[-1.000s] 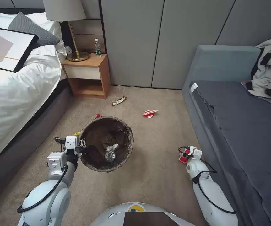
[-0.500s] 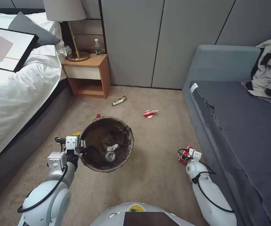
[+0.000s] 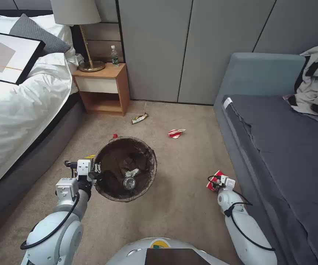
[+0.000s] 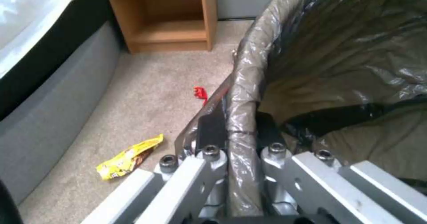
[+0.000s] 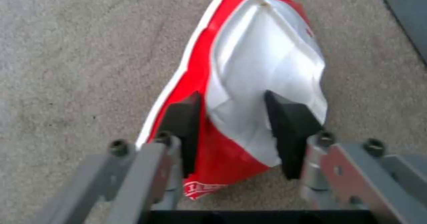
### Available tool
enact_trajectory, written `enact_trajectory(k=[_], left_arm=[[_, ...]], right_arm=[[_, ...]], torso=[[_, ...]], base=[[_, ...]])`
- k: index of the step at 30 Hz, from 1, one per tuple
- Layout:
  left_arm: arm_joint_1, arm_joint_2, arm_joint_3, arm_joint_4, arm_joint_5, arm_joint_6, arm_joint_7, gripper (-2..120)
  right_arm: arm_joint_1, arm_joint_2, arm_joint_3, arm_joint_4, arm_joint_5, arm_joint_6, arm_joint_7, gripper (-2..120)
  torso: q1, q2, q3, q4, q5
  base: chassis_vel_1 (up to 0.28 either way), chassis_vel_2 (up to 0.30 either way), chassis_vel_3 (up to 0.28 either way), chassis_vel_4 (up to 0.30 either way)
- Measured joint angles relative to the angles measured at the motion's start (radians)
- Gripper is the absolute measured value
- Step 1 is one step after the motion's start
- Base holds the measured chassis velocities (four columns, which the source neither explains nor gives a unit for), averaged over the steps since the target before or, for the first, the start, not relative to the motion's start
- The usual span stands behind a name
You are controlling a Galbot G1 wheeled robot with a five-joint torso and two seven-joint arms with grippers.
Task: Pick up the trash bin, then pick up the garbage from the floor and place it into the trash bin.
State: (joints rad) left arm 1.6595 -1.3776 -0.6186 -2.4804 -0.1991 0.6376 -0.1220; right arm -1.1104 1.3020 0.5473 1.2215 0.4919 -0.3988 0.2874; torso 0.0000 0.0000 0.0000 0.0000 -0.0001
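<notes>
Since a second ago, the right gripper (image 3: 215,182) has lowered a little onto the crushed cup (image 5: 249,93), while everything else on the carpet lies as it did. That cup, red outside and white within, sits between the right jaws, which are closing onto its flattened body; its long axis runs straight out from the gripper, the folded end farthest away. Whether it has cleared the carpet cannot be told. It is near the sofa (image 3: 276,147), and the bin (image 3: 148,176) lies to the robot's left of it, with bare carpet between. The left gripper (image 4: 236,130) holds the bin off the floor, jaws clamped on its rim, one inside the dark liner and one outside. In the bin lie a clear bottle (image 3: 129,182) and a crumpled white scrap (image 3: 132,172). Beyond, still on the floor, are a second cup (image 3: 175,133), a wrapper (image 3: 139,118) by the nightstand (image 3: 103,86), a yellow wrapper (image 4: 129,157) and a small red scrap (image 4: 200,93) beside the bin. A bottle (image 3: 114,56) stands on the nightstand. My reading: the cup is about to be gripped and needs carrying leftward over the rim.
</notes>
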Motion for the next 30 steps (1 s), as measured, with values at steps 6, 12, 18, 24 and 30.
enact_trajectory(k=[6, 12, 18, 24, 30], left_arm=[[-0.001, 0.001, 0.000, 0.002, 0.000, -0.001, 0.001, 3], [-0.001, 0.000, 0.003, 0.007, 0.002, -0.001, 0.002, 3], [-0.001, -0.002, 0.006, 0.011, 0.006, -0.004, 0.002, 3], [0.002, -0.001, 0.006, 0.009, 0.006, -0.005, 0.002, 3], [0.003, 0.000, 0.005, 0.006, 0.006, -0.005, 0.003, 3]], right_arm=[[0.002, 0.000, -0.001, -0.013, -0.001, 0.002, 0.001, 12], [0.004, 0.000, -0.001, -0.021, -0.003, 0.004, 0.003, 0], [0.009, -0.001, -0.002, -0.034, -0.003, 0.014, 0.005, 0], [-0.003, -0.008, 0.001, -0.001, -0.011, 0.030, 0.008, 0], [-0.076, -0.032, 0.027, 0.219, -0.036, 0.029, -0.024, 0]], torso=[[0.000, 0.000, 0.000, 0.0001, -0.0001], [0.000, 0.000, 0.000, 0.0000, -0.0001], [0.000, 0.000, 0.000, 0.0002, 0.0001], [0.000, 0.000, 0.000, 0.0000, 0.0006], [0.000, 0.000, 0.000, 0.0000, 0.0005]], base=[[0.000, 0.000, 0.000, 0.000], [0.000, 0.000, 0.000, 0.000], [0.000, 0.000, 0.000, 0.000], [0.000, 0.000, 0.000, 0.000], [0.000, 0.000, 0.000, 0.000]])
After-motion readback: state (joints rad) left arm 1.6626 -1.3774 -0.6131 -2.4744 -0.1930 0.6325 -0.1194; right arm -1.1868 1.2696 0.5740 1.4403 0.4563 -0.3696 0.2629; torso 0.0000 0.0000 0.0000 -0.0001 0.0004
